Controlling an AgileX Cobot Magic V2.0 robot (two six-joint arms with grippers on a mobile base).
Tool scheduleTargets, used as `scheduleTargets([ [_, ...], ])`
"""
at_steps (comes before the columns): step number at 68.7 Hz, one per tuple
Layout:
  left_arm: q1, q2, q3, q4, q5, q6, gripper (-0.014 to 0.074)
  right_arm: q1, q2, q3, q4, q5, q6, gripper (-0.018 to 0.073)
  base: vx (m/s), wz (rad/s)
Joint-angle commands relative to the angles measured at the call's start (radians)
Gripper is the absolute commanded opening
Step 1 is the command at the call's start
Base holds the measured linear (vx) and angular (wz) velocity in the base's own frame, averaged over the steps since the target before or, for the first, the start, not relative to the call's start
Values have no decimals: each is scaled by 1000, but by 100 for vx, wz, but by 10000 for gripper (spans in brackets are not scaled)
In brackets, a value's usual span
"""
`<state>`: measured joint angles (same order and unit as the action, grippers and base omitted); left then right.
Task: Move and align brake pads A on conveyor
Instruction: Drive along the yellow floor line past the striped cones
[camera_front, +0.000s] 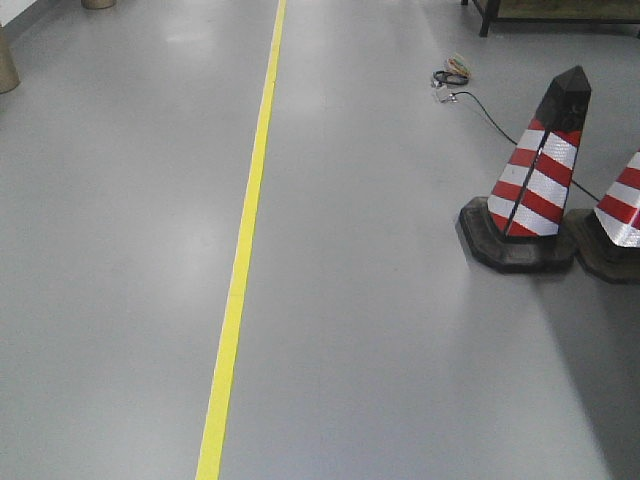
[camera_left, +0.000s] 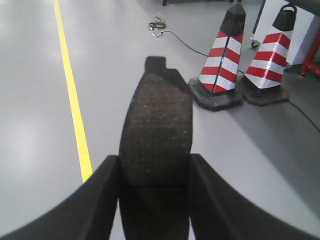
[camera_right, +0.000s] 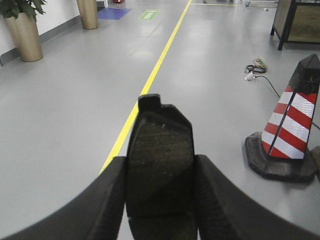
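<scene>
Tools both clenched on brake pads: left tool (camera_left: 155, 200) grips one brake pad (camera_left: 156, 135), right tool (camera_right: 160, 200) grips another brake pad (camera_right: 160, 155), each pointing to 12 o'clock. Floor (camera_front: 400, 350) below, yellow line (camera_front: 240, 270) at 10 o'clock, striped cone (camera_front: 535, 175) at 2 o'clock.

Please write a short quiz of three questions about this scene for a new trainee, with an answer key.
1. True or false: the left gripper is empty.
2. What does the right gripper hold between its fingers?
A. a cable
B. a brake pad
C. a cone
3. Fill in: the line painted on the floor is ____.

Key:
1. False; a brake pad sits between its fingers.
2. B
3. yellow
</scene>
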<state>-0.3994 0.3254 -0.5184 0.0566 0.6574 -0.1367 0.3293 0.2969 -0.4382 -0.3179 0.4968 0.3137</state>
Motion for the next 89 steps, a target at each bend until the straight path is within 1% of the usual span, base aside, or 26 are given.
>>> scheduleTargets([
  [1,-4,7,-24,-1,-91,-3,83,-1,8,-29,-24,-87,-7,32,51,-2],
  [89,-4,7,-24,-1,-91,-3,83,-1,8,-29,-24,-87,-7,32,49,-6],
])
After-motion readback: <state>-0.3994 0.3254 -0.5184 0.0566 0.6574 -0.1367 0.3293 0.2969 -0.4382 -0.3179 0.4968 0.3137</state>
